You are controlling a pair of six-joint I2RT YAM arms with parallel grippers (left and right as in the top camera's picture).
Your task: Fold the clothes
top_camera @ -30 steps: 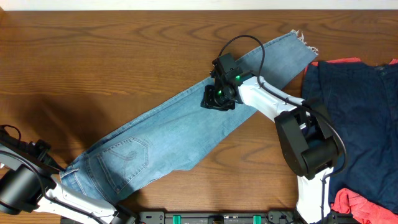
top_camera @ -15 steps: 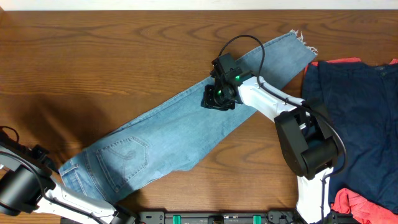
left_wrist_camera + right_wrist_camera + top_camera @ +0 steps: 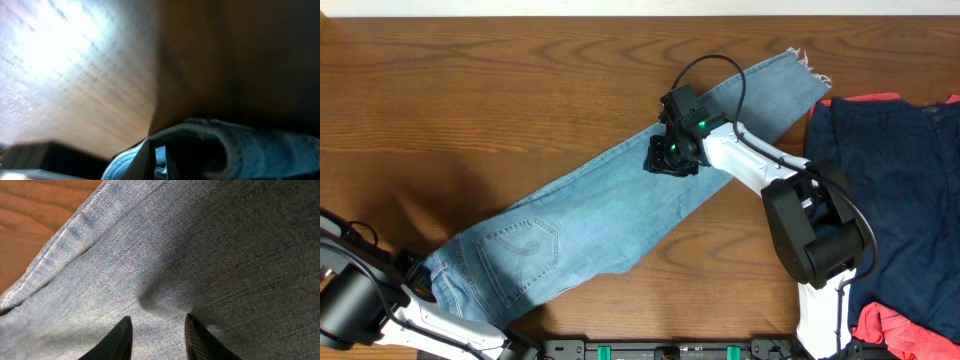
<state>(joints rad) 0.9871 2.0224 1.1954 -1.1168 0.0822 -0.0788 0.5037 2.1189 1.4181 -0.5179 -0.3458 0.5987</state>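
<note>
The light-blue jeans point(image 3: 610, 200) lie flat on a diagonal, waist and back pocket point(image 3: 520, 250) at the lower left, frayed hem point(image 3: 805, 65) at the upper right. My left gripper point(image 3: 415, 268) is at the waistband corner. In the left wrist view its fingers point(image 3: 160, 152) stand nearly together with a strip of blue denim point(image 3: 225, 150) between them. My right gripper point(image 3: 665, 160) rests on the middle of the leg. Its dark fingertips point(image 3: 158, 319) stand apart on the denim point(image 3: 190, 245), with a small pucker just ahead of them.
A dark navy garment point(image 3: 900, 170) is spread at the right, with coral-red cloth point(image 3: 895, 325) showing under it at the bottom right and at its top edge. Bare wooden table point(image 3: 470, 100) fills the left and back. The right arm's base point(image 3: 761, 349) stands beside the navy garment.
My left gripper has moved down and right, onto the waistband corner, and the waist end has shifted slightly. The right gripper has stayed on the leg.
</note>
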